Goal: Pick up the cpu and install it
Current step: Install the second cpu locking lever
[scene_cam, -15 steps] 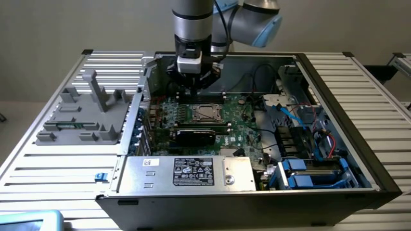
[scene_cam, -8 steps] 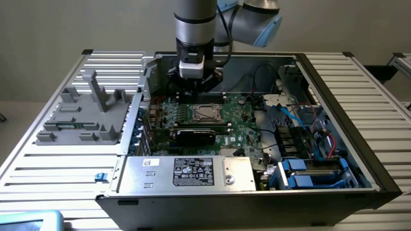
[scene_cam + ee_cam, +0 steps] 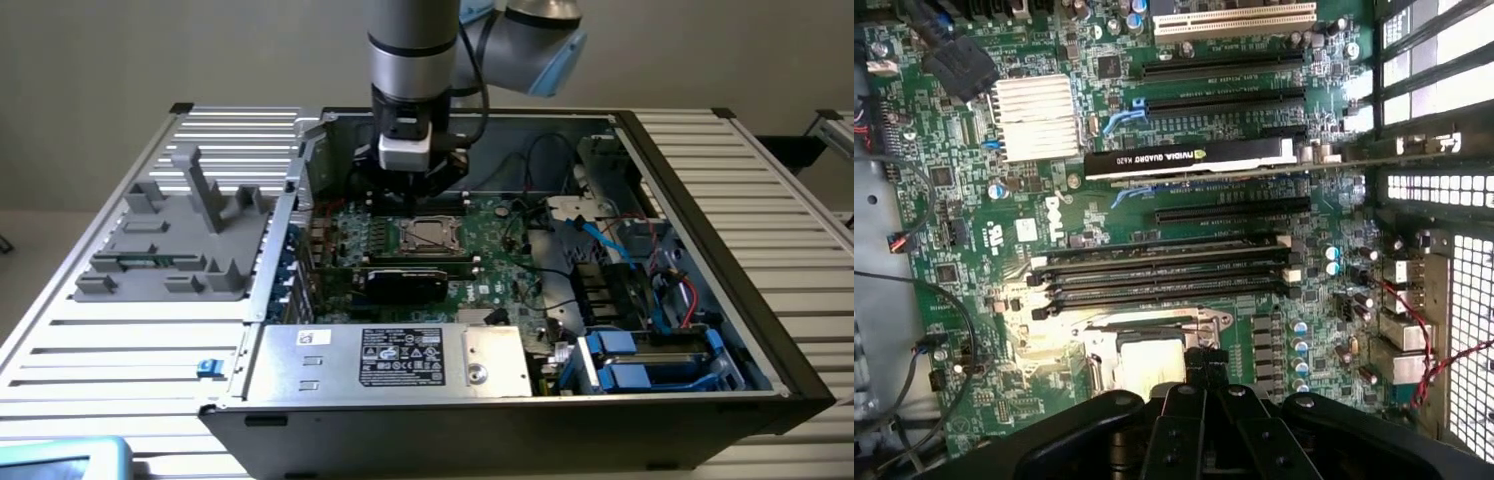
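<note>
The open computer case (image 3: pixel 694 200) lies on the slatted table with its green motherboard (image 3: pixel 1054 230) facing up. The cpu (image 3: pixel 427 235) is a silver-grey square lying flat inside the socket's metal frame, and its pale top (image 3: pixel 1139 365) sits just off my fingertips in the wrist view. My gripper (image 3: pixel 418 200) hangs a little above the board, over the socket's far edge in the exterior view. Its black fingers (image 3: pixel 1204 362) are pressed together with nothing visible between them.
The black graphics card (image 3: pixel 1194 158) stands in a slot beside the long memory slots (image 3: pixel 1164 270). A finned heatsink (image 3: pixel 1034 115), loose cables (image 3: pixel 594 240), the power supply (image 3: pixel 400 355) and blue drive bays (image 3: pixel 627 360) crowd the case. A grey fixture (image 3: pixel 174 245) sits on the exterior view's left.
</note>
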Robot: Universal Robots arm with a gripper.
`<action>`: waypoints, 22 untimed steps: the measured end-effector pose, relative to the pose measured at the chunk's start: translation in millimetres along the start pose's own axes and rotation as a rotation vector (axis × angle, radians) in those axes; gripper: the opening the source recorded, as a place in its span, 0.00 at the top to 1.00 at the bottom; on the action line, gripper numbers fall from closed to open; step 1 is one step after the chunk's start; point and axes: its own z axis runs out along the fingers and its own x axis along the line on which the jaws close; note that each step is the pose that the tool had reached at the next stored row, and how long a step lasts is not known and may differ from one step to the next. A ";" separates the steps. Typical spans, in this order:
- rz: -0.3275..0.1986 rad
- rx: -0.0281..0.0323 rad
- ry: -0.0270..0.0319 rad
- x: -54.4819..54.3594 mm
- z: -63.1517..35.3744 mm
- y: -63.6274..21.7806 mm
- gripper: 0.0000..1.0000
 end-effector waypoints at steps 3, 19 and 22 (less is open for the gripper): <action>0.002 0.0186 -0.0055 0.5 1.0 4.3 0.89; 0.041 0.0923 -0.0202 1.9 10.6 16.5 0.89; 0.043 0.0921 -0.0208 1.9 11.2 16.6 0.89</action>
